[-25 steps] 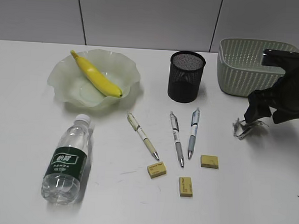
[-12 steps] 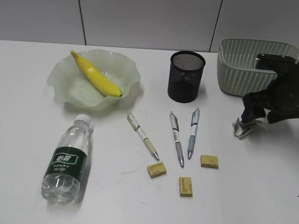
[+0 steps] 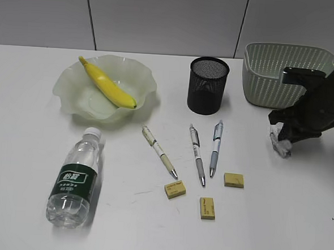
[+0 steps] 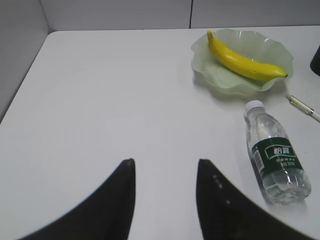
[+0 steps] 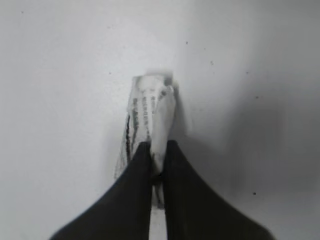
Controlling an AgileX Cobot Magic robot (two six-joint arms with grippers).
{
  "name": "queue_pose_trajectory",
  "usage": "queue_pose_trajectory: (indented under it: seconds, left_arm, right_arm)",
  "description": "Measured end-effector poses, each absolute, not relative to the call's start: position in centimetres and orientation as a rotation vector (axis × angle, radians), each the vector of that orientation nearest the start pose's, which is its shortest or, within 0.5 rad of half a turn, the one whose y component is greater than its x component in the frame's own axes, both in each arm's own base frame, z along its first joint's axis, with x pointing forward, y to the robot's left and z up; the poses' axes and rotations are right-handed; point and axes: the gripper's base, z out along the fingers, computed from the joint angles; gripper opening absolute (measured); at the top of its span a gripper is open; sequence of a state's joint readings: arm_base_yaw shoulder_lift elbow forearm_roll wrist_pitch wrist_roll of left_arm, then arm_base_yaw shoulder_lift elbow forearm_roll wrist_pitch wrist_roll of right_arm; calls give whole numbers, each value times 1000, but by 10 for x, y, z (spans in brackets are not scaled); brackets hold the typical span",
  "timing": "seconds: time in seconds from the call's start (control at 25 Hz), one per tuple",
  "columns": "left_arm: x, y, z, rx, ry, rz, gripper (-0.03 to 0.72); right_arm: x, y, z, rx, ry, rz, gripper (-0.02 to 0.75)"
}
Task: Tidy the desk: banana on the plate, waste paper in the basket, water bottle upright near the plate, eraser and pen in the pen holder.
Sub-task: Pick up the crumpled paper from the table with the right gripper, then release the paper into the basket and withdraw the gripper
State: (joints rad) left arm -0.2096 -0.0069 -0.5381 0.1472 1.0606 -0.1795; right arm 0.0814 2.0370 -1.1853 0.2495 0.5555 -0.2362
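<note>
One scrap of waste paper (image 5: 150, 115) is pinched in the right tool (image 5: 157, 167), whose two black tips press tight on it. In the exterior view the waste paper (image 3: 281, 142) hangs just in front of the green basket (image 3: 272, 80), low over the white surface (image 3: 297, 223). I cannot tell if it touches the surface.

The paper looks thin, crumpled and very light. It is soft, so it will bend and squash, not break. It could slip out if only a small edge is held, so a grip on the thick folded middle is best. It should drop easily into the basket from above.

The left tool (image 4: 165, 175) is held wide and holds nothing. It hangs over a bare part of the surface, well apart from the water bottle (image 4: 276, 152).

The banana (image 3: 107, 83) already lies on the plate (image 3: 64, 87). The water bottle lies on its side near the plate. It looks smooth and round, so it may roll. Three pens (image 3: 197, 154) and three erasers (image 3: 206, 208) lie in front of the black mesh pen holder (image 3: 208, 85).
</note>
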Motion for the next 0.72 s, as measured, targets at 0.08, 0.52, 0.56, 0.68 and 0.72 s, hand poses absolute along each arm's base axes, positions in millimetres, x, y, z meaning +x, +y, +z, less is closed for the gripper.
queue_pose_trajectory:
  seconds: [0.08,0.52,0.56,0.68,0.72]
  left_arm:
    - [-8,14,288,19,1992,-77,300]
    - [-8,14,288,19,1992,-77,267]
    - [-8,14,288,19,1992,-77,265]
    - [-8,14,288,19,1992,-77,259]
    - [-8,14,288,19,1992,-77,258]
  right_arm:
    - [379,43,113,-176,2875,201,41]
    - [360,42,223,-205,2621,202,27]
    - [360,41,237,-200,2548,185,27]
    - [371,36,268,-204,2318,94,27]
    - [379,35,271,-212,2270,67,27]
